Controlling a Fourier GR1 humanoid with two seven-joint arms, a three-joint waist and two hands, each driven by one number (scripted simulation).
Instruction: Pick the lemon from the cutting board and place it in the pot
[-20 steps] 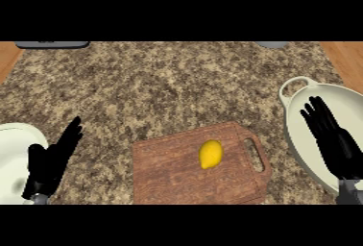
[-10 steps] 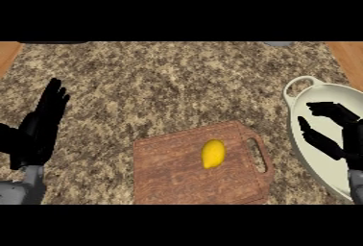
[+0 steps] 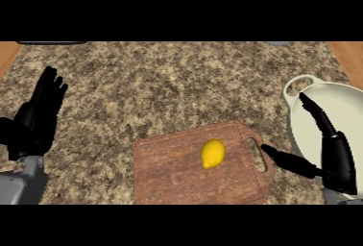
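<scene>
Because the lemon (image 3: 212, 153) looks round and slippery, I am holding the fingers (image 3: 317, 116) of my right hand (image 3: 339, 159) wide for its middle.

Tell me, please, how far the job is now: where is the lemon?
Nothing is done yet: the lemon lies on the cutting board. In hand: the open right hand is beside the board's handle end. Left: grasp it, carry it into the pot. The left hand rests open.
</scene>
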